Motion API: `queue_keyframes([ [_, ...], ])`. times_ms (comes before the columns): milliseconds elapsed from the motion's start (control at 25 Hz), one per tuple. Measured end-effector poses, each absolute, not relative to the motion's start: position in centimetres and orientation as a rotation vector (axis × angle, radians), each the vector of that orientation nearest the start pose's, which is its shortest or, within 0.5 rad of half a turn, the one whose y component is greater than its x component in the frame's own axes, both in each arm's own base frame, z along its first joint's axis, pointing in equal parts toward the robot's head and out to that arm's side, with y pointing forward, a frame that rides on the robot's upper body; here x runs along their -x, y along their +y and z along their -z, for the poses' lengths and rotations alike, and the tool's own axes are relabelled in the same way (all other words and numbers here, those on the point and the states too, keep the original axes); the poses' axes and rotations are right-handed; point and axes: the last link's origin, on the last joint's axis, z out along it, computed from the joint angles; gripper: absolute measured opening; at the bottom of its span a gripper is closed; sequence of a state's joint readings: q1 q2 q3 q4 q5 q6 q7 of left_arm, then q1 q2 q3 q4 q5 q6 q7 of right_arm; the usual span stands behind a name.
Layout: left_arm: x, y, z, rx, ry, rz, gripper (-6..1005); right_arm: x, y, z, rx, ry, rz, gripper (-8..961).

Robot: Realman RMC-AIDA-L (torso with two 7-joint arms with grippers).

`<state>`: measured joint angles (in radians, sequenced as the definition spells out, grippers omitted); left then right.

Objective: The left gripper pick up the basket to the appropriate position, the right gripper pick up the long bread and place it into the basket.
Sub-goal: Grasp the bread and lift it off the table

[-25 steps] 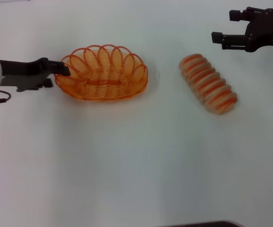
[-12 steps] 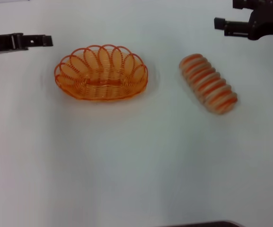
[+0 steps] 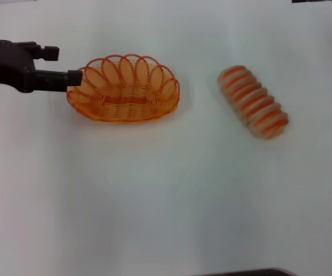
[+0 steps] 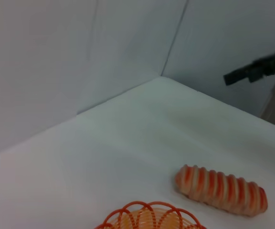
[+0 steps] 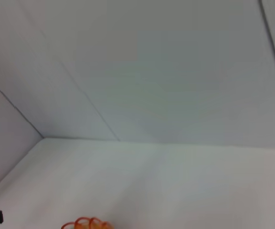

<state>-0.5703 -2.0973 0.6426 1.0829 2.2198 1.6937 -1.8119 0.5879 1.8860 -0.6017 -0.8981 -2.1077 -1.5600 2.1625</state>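
Note:
The orange wire basket (image 3: 167, 99) sits on the white table at the back left, empty. My left gripper (image 3: 63, 64) comes in from the left and is open, one fingertip (image 3: 75, 75) at the basket's left rim and the other farther back. The long bread (image 3: 253, 102), tan with orange-red stripes, lies slanted to the basket's right, apart from it. In the left wrist view I see the bread (image 4: 221, 190), the basket's rim (image 4: 149, 214) and, far off above the table, my right gripper (image 4: 251, 72). The right wrist view catches only the basket's rim (image 5: 87, 223) and a dark gripper tip.
White walls close the table at the back and meet in a corner (image 4: 162, 75). A dark edge (image 3: 246, 272) shows at the near side of the head view.
My left gripper rose and opened at the basket's left rim. My right gripper rose out of the head view's top. Basket and bread stayed put.

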Motion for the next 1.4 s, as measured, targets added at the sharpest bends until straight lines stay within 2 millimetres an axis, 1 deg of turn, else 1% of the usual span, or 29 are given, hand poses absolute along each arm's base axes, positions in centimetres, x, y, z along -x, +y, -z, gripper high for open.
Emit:
queue_keyframes([
  [80, 23.3, 34.5, -6.4, 2.724, -0.704, 0.428, 873, -25.8, 38.8, -13.2, 2.346, 1.364, -0.505, 873],
  [200, 23.6, 34.0, -7.2, 2.708, -0.598, 0.459, 877, -24.8, 39.9, -12.9, 2.315, 1.495, -0.361, 876],
  [360, 24.0, 33.7, -8.1, 2.683, -0.514, 0.478, 879, -23.0, 41.0, -11.2, 2.275, 1.625, -0.133, 879],
  [440, 24.1, 33.7, -8.2, 2.678, -0.498, 0.476, 878, -22.2, 41.4, -10.0, 2.262, 1.659, -0.020, 880],
  [480, 24.2, 33.6, -8.5, 2.675, -0.453, 0.468, 878, -21.8, 41.5, -9.4, 2.261, 1.670, 0.025, 880],
  [520, 24.2, 33.6, -8.5, 2.675, -0.445, 0.467, 878, -21.5, 41.7, -8.8, 2.260, 1.681, 0.069, 880],
  [640, 24.2, 33.5, -8.5, 2.683, -0.411, 0.464, 876, -20.8, 41.9, -7.0, 2.255, 1.710, 0.175, 880],
  [800, 24.3, 33.4, -8.5, 2.687, -0.380, 0.460, 874, -20.6, 41.9, -5.0, 2.233, 1.741, 0.310, 879],
  [1120, 24.2, 33.4, -8.4, 2.686, -0.316, 0.449, 873, -20.2, 41.6, -3.1, 2.196, 1.708, 0.541, 879],
  [1240, 24.1, 33.5, -8.4, 2.683, -0.306, 0.451, 873, -20.2, 41.4, -1.9, 2.205, 1.670, 0.622, 938],
  [1400, 24.0, 33.5, -8.2, 2.679, -0.298, 0.464, 873, -20.5, 41.2, -0.7, 2.202, 1.623, 0.691, 940],
])
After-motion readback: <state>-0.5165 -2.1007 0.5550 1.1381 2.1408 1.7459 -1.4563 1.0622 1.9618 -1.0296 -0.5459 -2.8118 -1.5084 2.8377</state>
